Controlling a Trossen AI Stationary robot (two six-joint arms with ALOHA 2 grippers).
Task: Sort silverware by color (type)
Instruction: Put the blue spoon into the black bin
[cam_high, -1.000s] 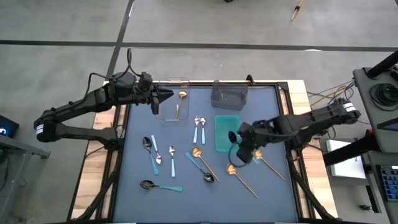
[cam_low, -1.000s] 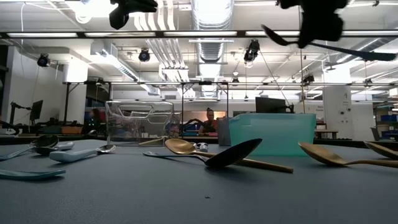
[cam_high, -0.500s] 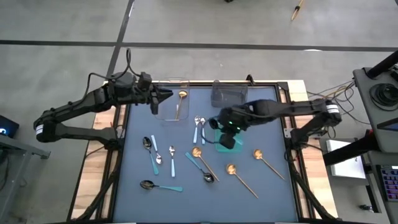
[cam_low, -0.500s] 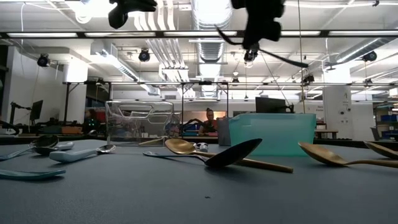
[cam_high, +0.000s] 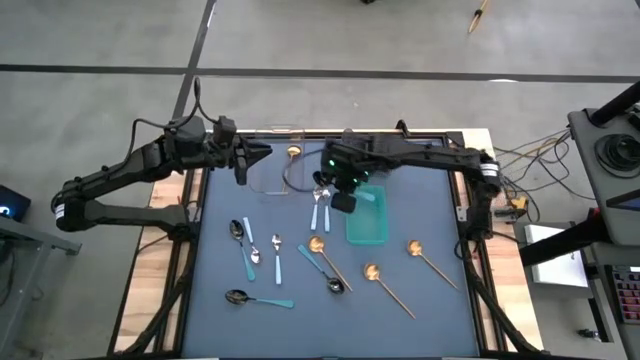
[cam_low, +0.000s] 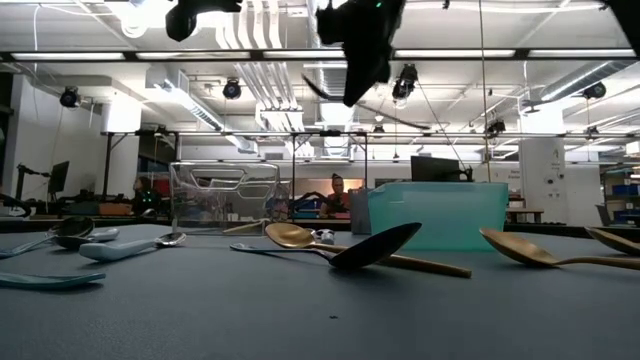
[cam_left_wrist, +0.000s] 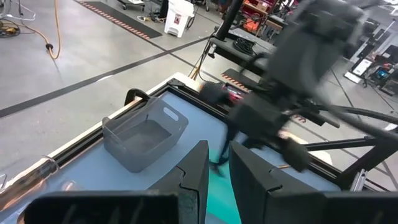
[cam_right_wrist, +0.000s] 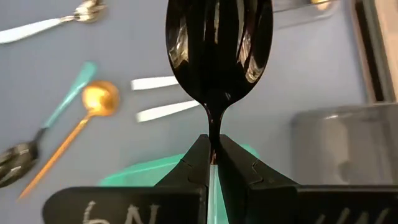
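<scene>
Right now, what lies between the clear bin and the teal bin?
In the high view, two blue-handled spoons lie side by side between the clear bin and the teal bin.

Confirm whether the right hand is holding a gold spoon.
No: the right hand is shut on a dark-bowled spoon, not a gold one.

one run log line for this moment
right gripper: shut on dark spoon, raised by teal bin | left gripper: waits over clear bin | gold spoon in clear bin
</scene>
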